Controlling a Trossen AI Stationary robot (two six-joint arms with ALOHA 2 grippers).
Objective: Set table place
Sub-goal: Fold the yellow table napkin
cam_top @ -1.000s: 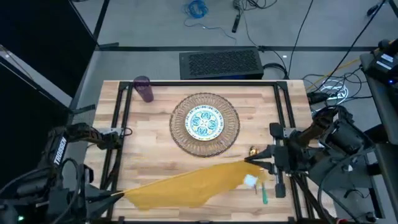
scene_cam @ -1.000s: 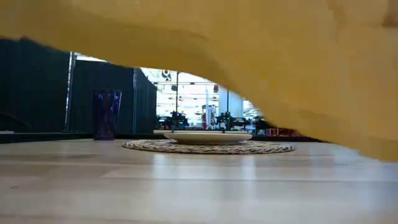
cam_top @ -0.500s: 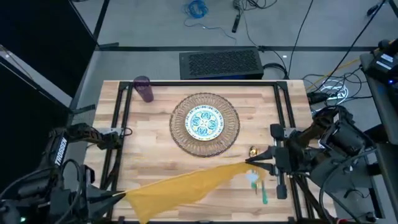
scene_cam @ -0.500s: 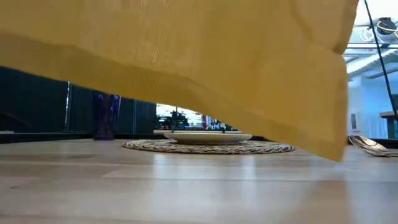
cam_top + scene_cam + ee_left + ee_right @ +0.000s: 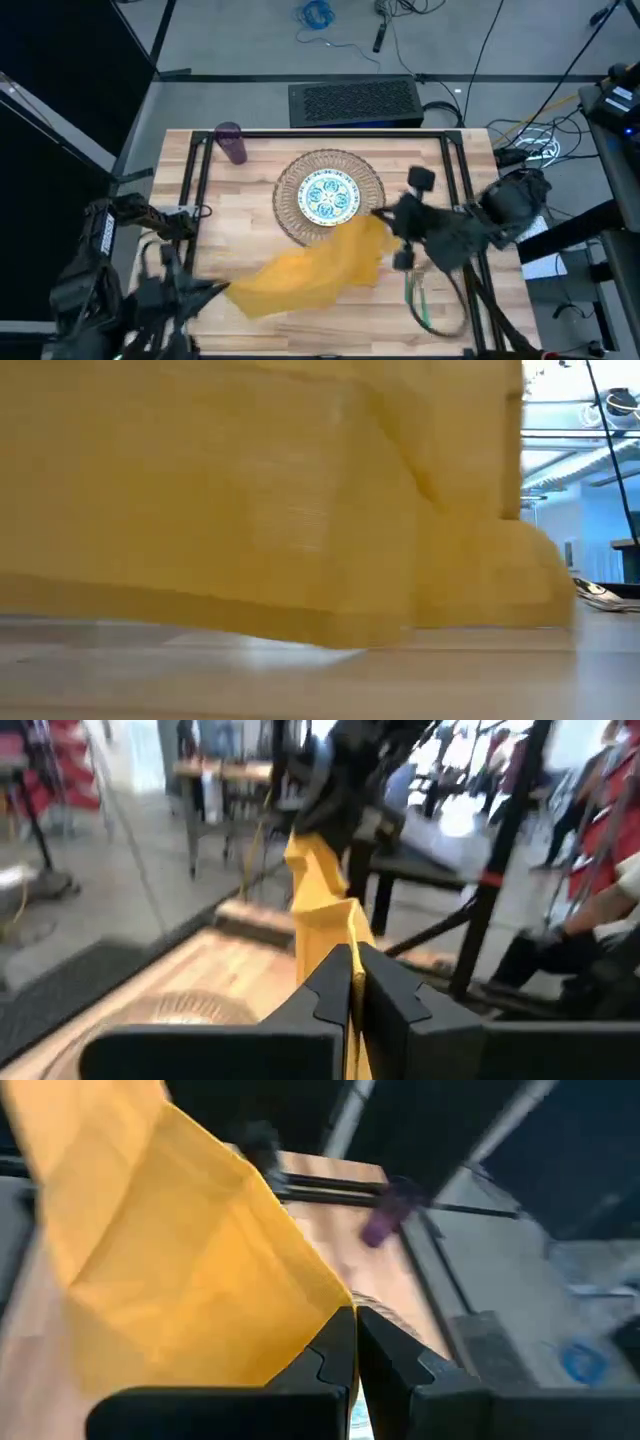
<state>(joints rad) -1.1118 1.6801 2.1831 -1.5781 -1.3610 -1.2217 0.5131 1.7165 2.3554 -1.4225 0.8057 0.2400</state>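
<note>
The mustard-yellow napkin (image 5: 310, 268) hangs between my two grippers over the table's near middle. It fills most of the low view (image 5: 250, 500), and its lower edge sags close to the tabletop. My left gripper (image 5: 226, 290) is shut on its near-left end, and my right gripper (image 5: 380, 214) is shut on its far-right end beside the mat. The teal-patterned plate (image 5: 330, 197) lies on the round woven mat (image 5: 292, 222). The purple cup (image 5: 232, 142) stands at the far left. The teal-handled cutlery (image 5: 418, 300) lies on the table at the near right. My left gripper pinches the napkin's near-left end (image 5: 345, 935) between its two shut fingers. The cloth runs away from the fingers as a folded strip toward the other arm. My right gripper pinches a corner of the napkin (image 5: 322, 1295) between its two shut fingers. The cloth spreads out beyond the fingers, slack and creased.
A thin black metal frame (image 5: 195, 190) runs along the table's left, far and right sides. A spoon's bowl (image 5: 598, 592) shows at the right in the low view. A black box (image 5: 355, 102) and cables lie on the floor beyond the far edge.
My right gripper has swung up and toward the far left, to the mat's near right rim, carrying its end of the napkin. My left gripper has moved toward the right. The napkin, first stretched long near the table's near edge, now hangs shorter and slack between them.
</note>
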